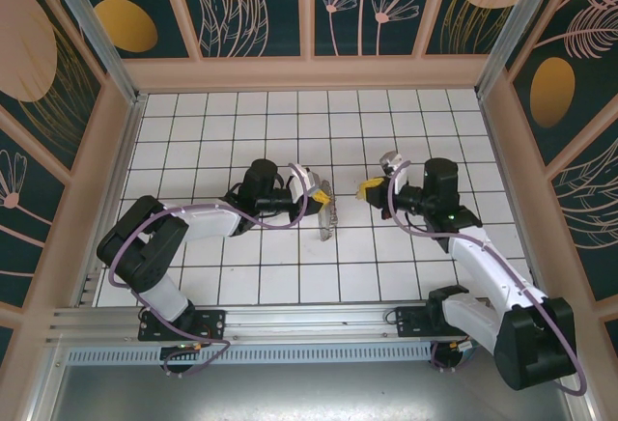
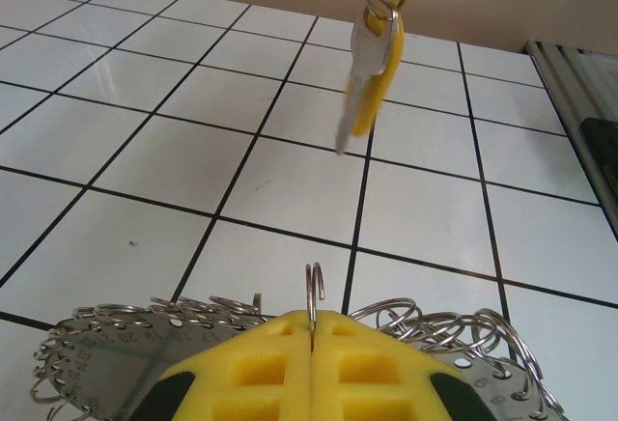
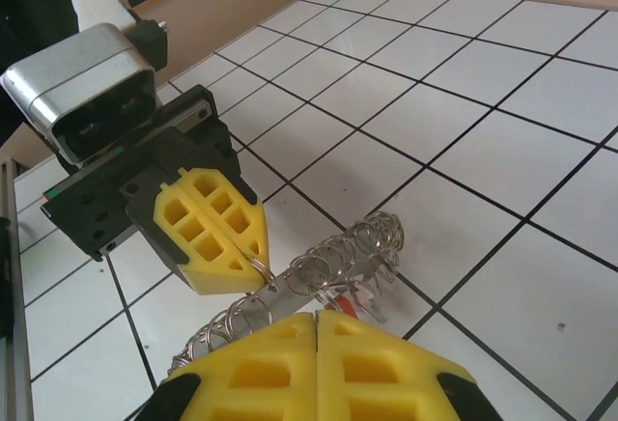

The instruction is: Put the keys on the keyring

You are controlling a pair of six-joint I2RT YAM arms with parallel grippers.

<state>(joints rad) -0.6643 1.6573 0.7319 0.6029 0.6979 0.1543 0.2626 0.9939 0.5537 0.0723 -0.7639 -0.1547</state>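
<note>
Over the white tiled floor (image 1: 212,122), centre of the top view, your left gripper (image 1: 319,196) pinches the keyring (image 1: 326,222) by one upright loop (image 2: 313,288). Your right gripper (image 1: 371,187) is clamped on the keys (image 2: 370,73), which dangle just beside it. Bring them slowly down onto that loop's open end.

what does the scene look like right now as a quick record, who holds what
left gripper: shut on one small wire loop of the keyring
right gripper: shut on the keys
keys: hanging from the right gripper, above the tiles, apart from the keyring
keyring: grey metal, fringed with many small loops, held by the left gripper
surface: white tiled floor
task state: keys not yet on the keyring
</note>
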